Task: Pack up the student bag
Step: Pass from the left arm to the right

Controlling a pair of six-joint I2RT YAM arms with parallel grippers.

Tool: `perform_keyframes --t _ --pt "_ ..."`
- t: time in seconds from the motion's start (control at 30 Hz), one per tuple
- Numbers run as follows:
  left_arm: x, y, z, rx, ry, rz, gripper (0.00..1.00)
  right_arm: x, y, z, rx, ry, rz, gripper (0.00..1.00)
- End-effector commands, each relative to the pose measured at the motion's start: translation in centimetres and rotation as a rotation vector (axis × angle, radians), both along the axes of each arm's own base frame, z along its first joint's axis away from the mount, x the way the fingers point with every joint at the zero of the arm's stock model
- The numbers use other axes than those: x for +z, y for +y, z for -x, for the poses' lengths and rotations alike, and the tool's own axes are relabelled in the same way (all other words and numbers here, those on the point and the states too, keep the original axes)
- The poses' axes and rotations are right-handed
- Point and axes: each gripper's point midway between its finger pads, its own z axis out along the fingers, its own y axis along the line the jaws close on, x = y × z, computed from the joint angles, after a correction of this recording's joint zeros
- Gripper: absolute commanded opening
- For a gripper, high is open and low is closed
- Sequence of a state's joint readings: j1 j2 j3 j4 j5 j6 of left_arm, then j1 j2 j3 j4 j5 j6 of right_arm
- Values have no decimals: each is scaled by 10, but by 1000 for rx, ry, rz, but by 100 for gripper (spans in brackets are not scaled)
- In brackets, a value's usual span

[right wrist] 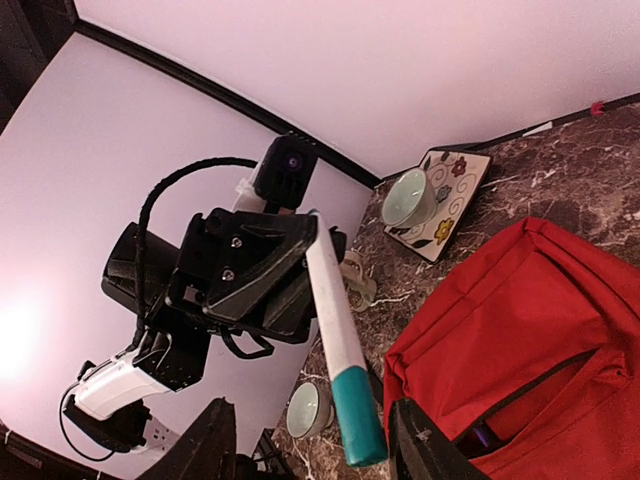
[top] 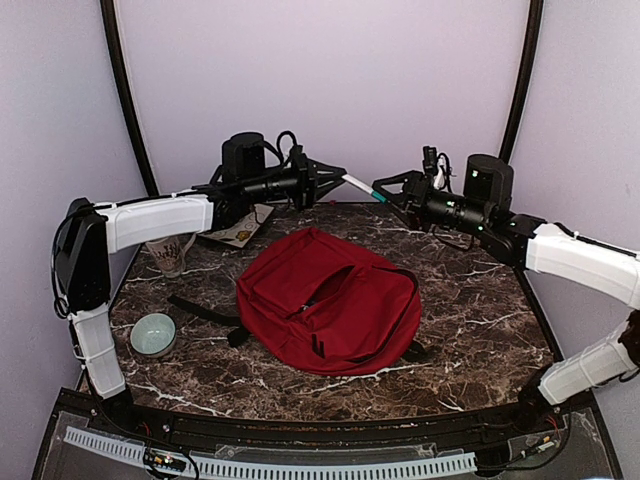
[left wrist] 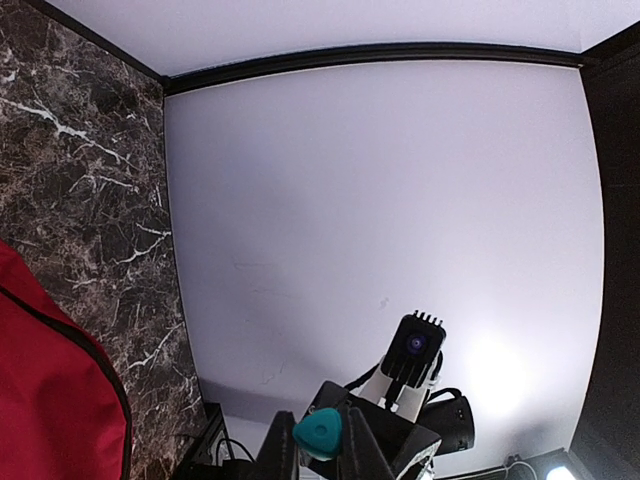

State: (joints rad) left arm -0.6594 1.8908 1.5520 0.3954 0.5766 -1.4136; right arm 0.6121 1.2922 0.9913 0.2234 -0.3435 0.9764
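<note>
Handover, upper centre of top view: left gripper (top: 332, 177) clamped on white pen (top: 362, 186); right gripper (top: 392, 188) jaws apart astride teal cap (right wrist: 356, 420), not touching. Red student bag (top: 330, 300) mid-frame, zip gaping. Risk: early left release or skewed pinch, pen drops outside bag.

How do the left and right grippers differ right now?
The left gripper is shut on the pen's white end; the right gripper is open, fingers either side of its teal end. The left gripper bears the pen; the right gripper holds nothing. Both are raised beyond the bag, facing each other.
</note>
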Motion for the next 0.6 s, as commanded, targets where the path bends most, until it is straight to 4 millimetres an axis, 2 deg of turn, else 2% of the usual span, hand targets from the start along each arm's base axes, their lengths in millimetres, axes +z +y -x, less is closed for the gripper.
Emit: perform_keyframes --t 0.0,0.2,0.4,0.5,0.57 --pt "25 0 -1 30 -30 51 0 37 11 0 65 -66 -86 47" --pt "26 -1 -2 32 -36 48 0 35 12 0 69 -53 -106 20" --pt "26 -2 -3 31 -41 44 0 36 8 -1 43 -53 -116 9" --pt "24 -3 -3 25 -41 43 0 34 6 -2 34 -43 -111 0" --pt "27 -3 -1 19 -57 41 0 34 5 -3 24 -35 -105 0"
